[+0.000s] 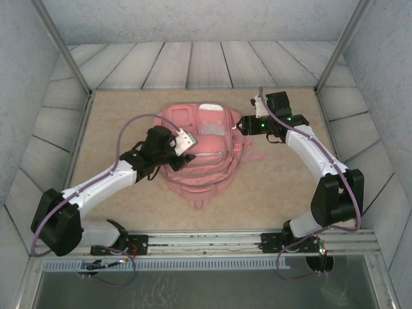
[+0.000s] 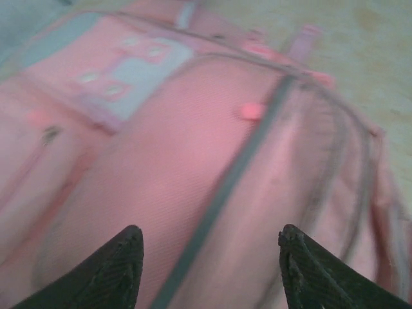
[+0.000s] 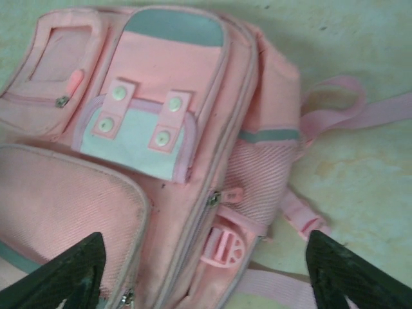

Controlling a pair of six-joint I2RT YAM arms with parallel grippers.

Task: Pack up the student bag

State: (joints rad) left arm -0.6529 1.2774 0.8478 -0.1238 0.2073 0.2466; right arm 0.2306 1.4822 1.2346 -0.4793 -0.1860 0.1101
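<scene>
Snagging looks the likely trouble, as the left claw [image 2: 209, 233] and the right claw [image 3: 206, 237], both apart and empty, hover close over the student bag [image 1: 199, 161] lying flat in the middle of the counter [image 1: 290, 193], long axis near-to-far, rounded end toward the arm bases, loose straps [image 3: 360, 106] trailing on its right.

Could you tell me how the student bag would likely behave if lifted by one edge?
The student bag is soft fabric lying slumped flat, so it would probably sag and fold rather than lift stiffly. Its loose shoulder straps would likely dangle and drag. Lying broad and flat, it seems unlikely to roll or tip.
</scene>
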